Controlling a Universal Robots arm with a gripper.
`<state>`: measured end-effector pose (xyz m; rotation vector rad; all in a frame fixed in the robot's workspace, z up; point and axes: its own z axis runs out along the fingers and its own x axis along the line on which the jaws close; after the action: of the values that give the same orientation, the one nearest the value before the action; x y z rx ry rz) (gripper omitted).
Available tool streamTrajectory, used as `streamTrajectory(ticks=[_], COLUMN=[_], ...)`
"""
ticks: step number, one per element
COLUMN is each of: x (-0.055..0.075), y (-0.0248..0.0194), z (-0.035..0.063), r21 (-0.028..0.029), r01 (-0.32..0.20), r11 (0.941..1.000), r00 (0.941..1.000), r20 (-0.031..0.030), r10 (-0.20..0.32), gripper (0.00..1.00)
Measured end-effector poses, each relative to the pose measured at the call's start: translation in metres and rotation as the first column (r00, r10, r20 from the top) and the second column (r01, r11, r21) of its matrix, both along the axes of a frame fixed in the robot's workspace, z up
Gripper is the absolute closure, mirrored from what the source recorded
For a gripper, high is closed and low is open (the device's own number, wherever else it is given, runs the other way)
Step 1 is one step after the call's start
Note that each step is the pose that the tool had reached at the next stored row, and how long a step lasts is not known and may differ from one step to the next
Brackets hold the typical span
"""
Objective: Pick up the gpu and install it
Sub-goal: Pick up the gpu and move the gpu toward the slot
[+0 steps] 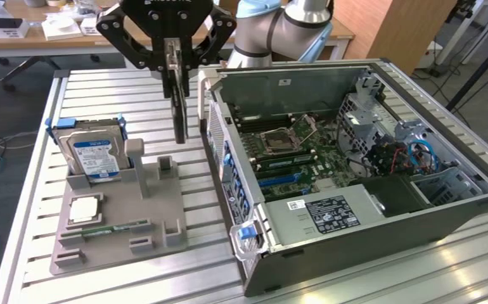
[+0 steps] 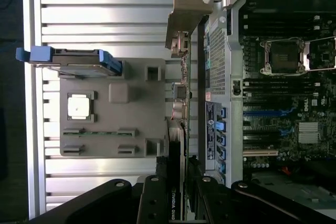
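Ribbed metal table (image 1: 413,278) is running under everything, its bare slats showing closest at the front edge. On it an open computer case (image 1: 354,253) is lying on its side, with the motherboard (image 1: 299,152) facing up inside. Behind the case the arm (image 1: 299,25) is reaching across toward the exterior view's left. A grey holder (image 1: 117,221) (image 2: 136,124) is sitting on the table beside the case.

The claw (image 1: 173,62) (image 2: 178,177) is pointing down and clamping the gpu (image 1: 179,114) (image 2: 177,140) by its top edge, fingers pressing on both flat faces. The gpu is hanging on edge, upright, over the strip of table between the holder and the case's rear panel. It is outside the case, with its silver bracket (image 2: 186,9) at the far end in the wrist view.

A hard drive (image 1: 96,155) (image 2: 79,59) is standing in the holder, a square processor (image 1: 85,210) (image 2: 80,106) is lying flat near it, and a green memory stick (image 1: 104,231) (image 2: 97,133) is resting in a slot.
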<state>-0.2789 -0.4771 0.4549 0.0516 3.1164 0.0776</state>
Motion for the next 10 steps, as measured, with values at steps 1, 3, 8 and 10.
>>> streamTrajectory(ticks=[1, 3, 8, 10], x=[0.002, 0.006, 0.02, 0.026], y=[0.0, 0.0, 0.0, 0.0], z=[0.0, 0.0, 0.0, 0.0], r21=[0.0002, 0.0008, 0.002, 0.0024], r01=[0.0, 0.0, 0.0, 0.0], r11=[1.0, 1.0, 1.0, 1.0], r00=[1.0, 1.0, 1.0, 1.0], r20=[0.0, 0.0001, -0.0001, 0.0], r10=[0.0, 0.0, 0.0, 0.0], gripper=[0.74, 0.74, 0.74, 0.74])
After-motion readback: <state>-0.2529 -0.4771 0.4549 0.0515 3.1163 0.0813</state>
